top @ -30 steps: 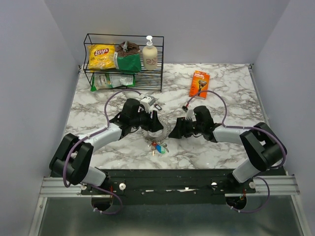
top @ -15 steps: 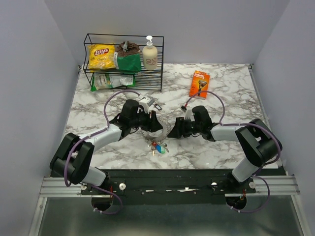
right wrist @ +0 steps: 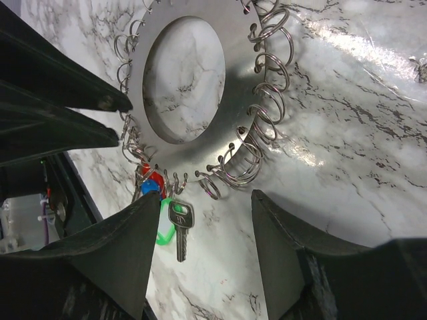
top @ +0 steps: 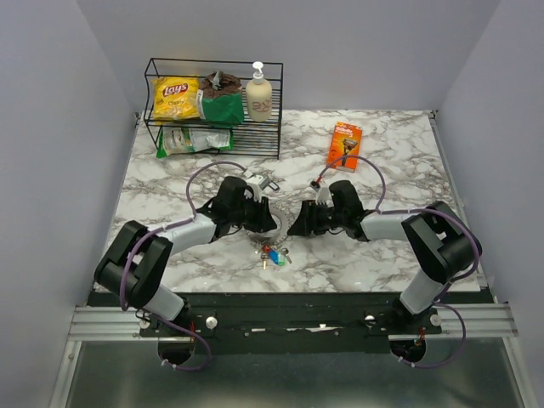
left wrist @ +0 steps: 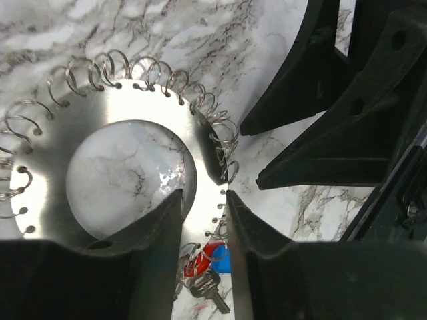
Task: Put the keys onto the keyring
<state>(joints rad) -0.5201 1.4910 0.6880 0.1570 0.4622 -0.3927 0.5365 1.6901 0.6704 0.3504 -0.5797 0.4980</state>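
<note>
Where the two arms meet: a flat, silvery metal keyring [left wrist: 143, 100], a disc with a round hole and a fringe of small wire loops, lies on the white marble tabletop [top: 170, 174] at mid-table, between the grippers.
Left gripper [left wrist: 203, 200]: its black jaws are drawn narrow, one tip over the hole and the other just outside the rim. They are still closing above the disc's band, for a grip that looks meant to stop the keyring sliding or turning.
Right gripper [right wrist: 207, 193]: the jaws are wide and hold nothing. It sits low over the marble, facing the disc from the opposite side with the loops just ahead of its fingertips. It seems placed to work a loop or a key while the other arm steadies.
Small, colour-headed metal keys [left wrist: 210, 257]: red, blue and green plastic heads are bunched at the disc's edge nearest the arm bases, just beside the left fingers. They appear to hang from loops there, but which loops cannot be made out.
Step in hand: probably bracing the disc before threading.
Risk: the loops are thin and set close together, so a broad fingertip could snag the neighbouring ones.
</note>
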